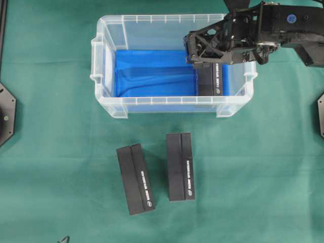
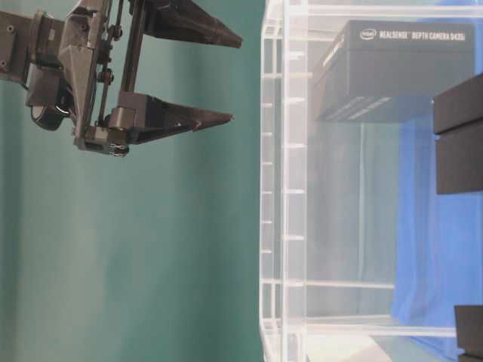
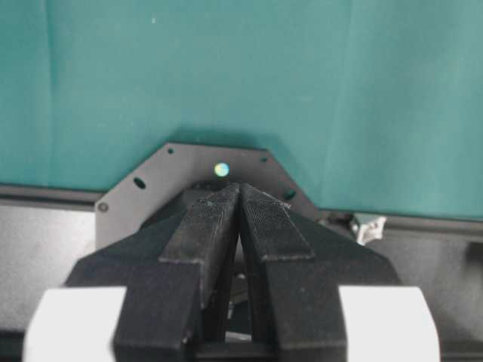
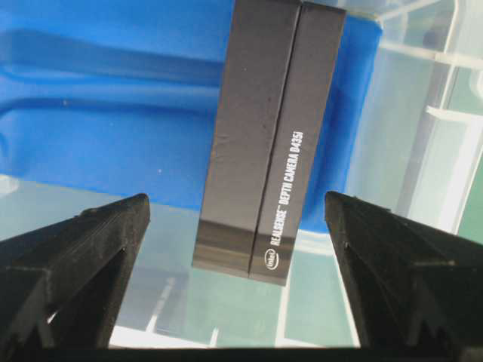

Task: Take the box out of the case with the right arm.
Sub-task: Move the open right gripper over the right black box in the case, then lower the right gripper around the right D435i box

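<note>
The RealSense camera box lies flat on the blue sheet at the right end of the case, long side running from the far wall toward the near wall, close to the right-hand wall; two more black boxes lie on the green-covered table in front of the case's near wall, and they are not the ones to fetch. The right gripper hangs above the case over the box's far end, jaws spread as wide as they go and gripping nothing; in the right wrist view the two fingers stand on either side of the box with room to spare, so the span looks ample. The left gripper sits parked over its own base plate, pads pressed together, empty; it has no part here. To do the step well, I would centre the jaws across the box's narrow width and nearer its middle than its end, so that it does not tip when lifted; go straight down, minding the right wall and rim; close on the long sides; then lift vertically until the box clears the rim before carrying it out.
</note>
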